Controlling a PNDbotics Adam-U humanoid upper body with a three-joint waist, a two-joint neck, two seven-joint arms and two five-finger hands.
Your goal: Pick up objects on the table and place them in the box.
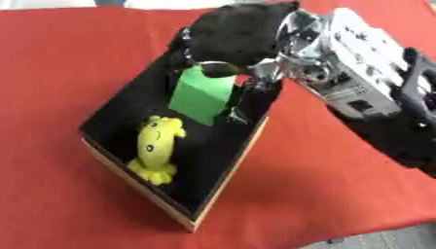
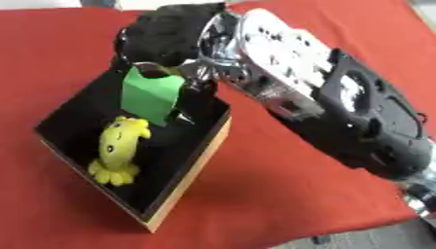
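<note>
Right hand (image 1: 243, 31) black; wrist silver metal (dotted with screws) — forearm black, ribbed shell.

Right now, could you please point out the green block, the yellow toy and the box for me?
green block (image 1: 200, 95), left eye view, on its front face.
yellow toy (image 1: 158, 146), left eye view, on its body.
box (image 2: 187, 171), right eye view, on its pale outer side wall.

One box (image 1: 223, 185) lies under the right hand (image 1: 243, 34). Two objects are in it: one green block (image 1: 200, 95), pinched at the fingertips directly below the hand, and one yellow soft toy (image 1: 157, 146) lower down, apart from the fingers; it seems to be a plush figure.
</note>
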